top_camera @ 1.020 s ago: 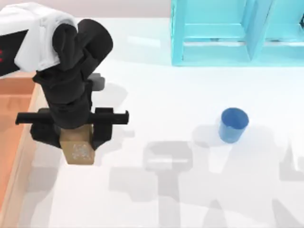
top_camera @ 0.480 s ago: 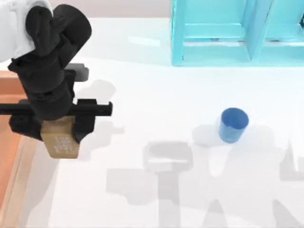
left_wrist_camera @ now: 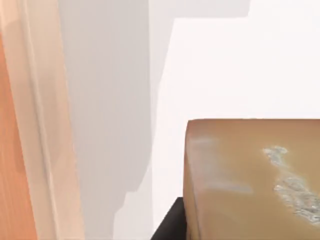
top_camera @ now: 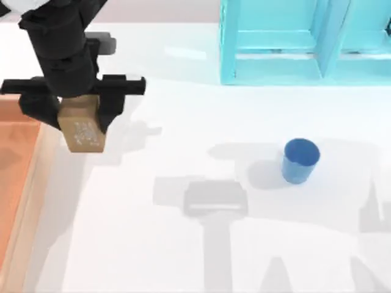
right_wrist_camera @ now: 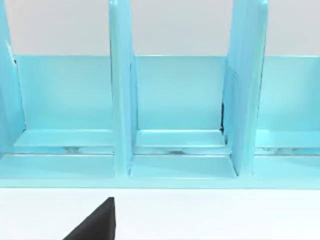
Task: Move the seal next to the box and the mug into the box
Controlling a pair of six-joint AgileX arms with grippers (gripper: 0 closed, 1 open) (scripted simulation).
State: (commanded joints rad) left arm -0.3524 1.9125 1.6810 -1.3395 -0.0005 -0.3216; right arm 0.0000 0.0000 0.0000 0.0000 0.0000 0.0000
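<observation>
Upper left of the top view: the left gripper (top_camera: 78, 107) is clamped on the seal (top_camera: 81, 131), beside the box (top_camera: 30, 183). The block looks rigid and light, best pinched on its flat sides. The mug (top_camera: 300, 160) stands centre-right.

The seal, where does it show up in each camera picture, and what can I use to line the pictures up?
Top view: the seal sits at upper left, gripped by the left hand, just right of the box rim.
Left wrist view: the seal is in the picture's lower right corner.
Right wrist view: not in it; it faces the cyan shelf unit.
Shared landmark: the box's light rim, beside the seal in top and left wrist views.
</observation>
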